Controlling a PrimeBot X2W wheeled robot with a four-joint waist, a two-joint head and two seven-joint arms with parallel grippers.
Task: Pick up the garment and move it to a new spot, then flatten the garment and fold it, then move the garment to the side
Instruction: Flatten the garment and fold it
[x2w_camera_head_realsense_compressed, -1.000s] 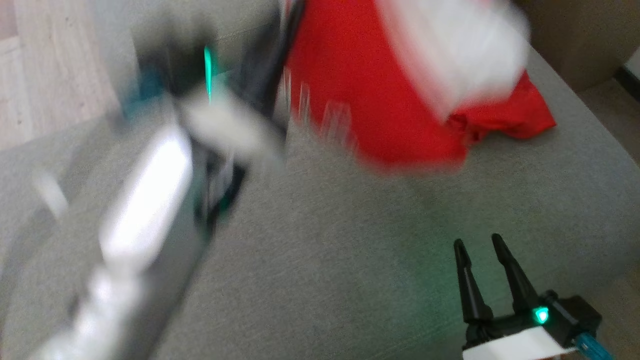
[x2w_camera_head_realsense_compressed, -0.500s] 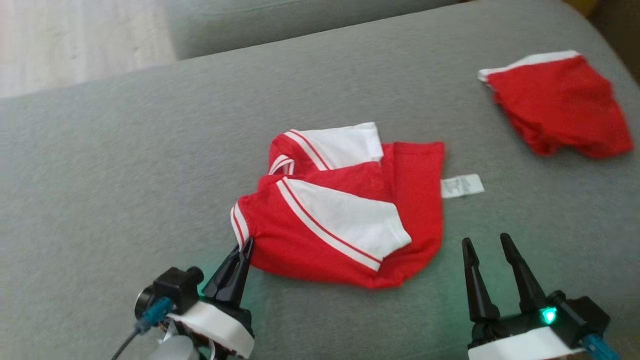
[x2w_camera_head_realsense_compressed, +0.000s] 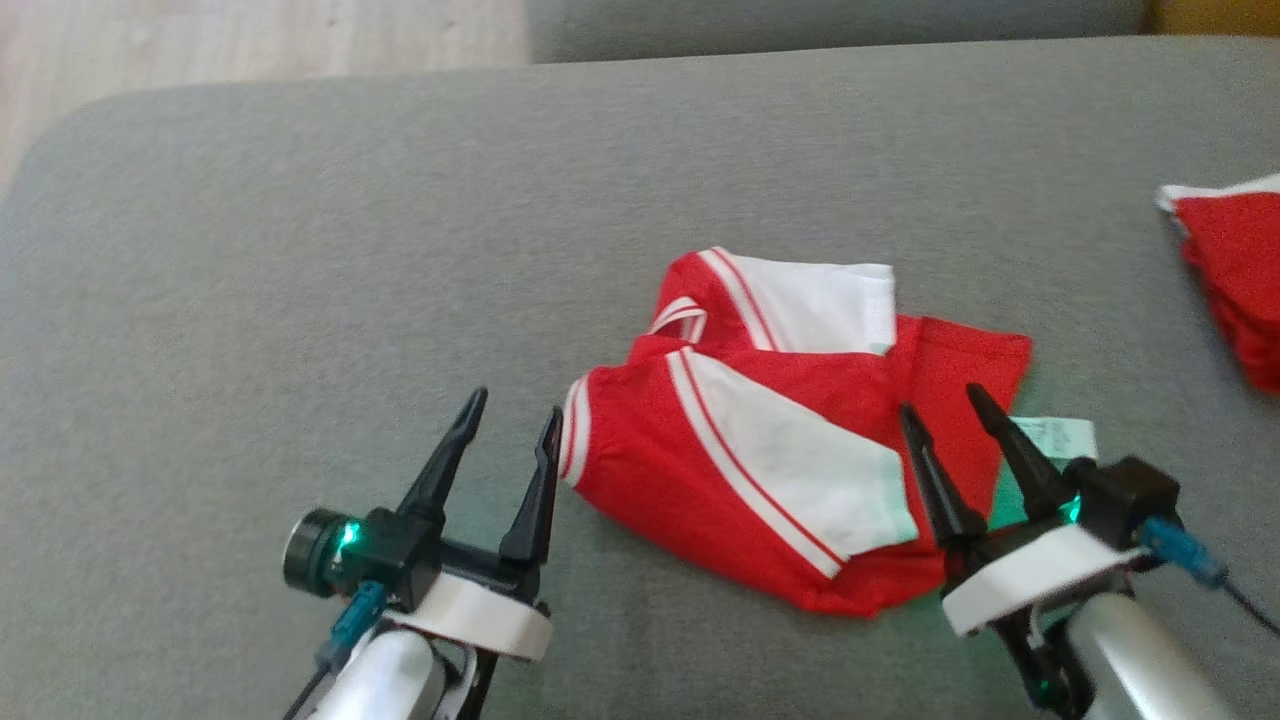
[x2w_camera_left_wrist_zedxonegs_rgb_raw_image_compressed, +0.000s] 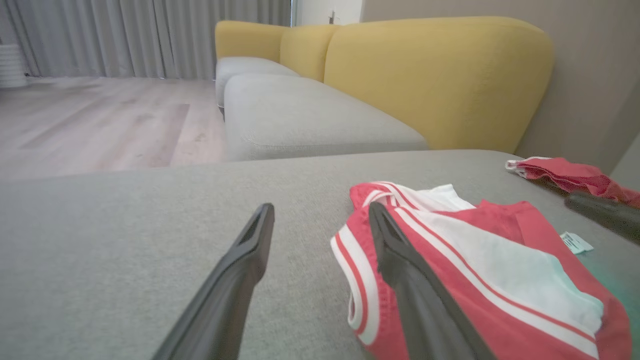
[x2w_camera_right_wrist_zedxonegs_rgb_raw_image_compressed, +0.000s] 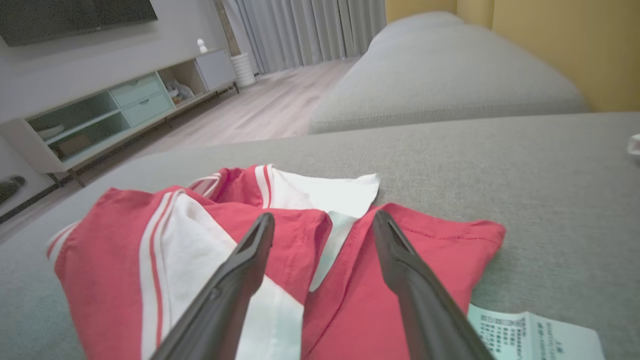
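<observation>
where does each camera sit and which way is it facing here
Head view: on the robot's head, looking down at the grey sofa seat and red and white garment; left pincer and right pincer show.
Left wrist view: low over the seat, facing along the sofa towards the yellow backrest; its own two fingers show.
Right wrist view: just over the garment, facing the low cabinet; its own two fingers show.
Shared: all three show the garment.
</observation>
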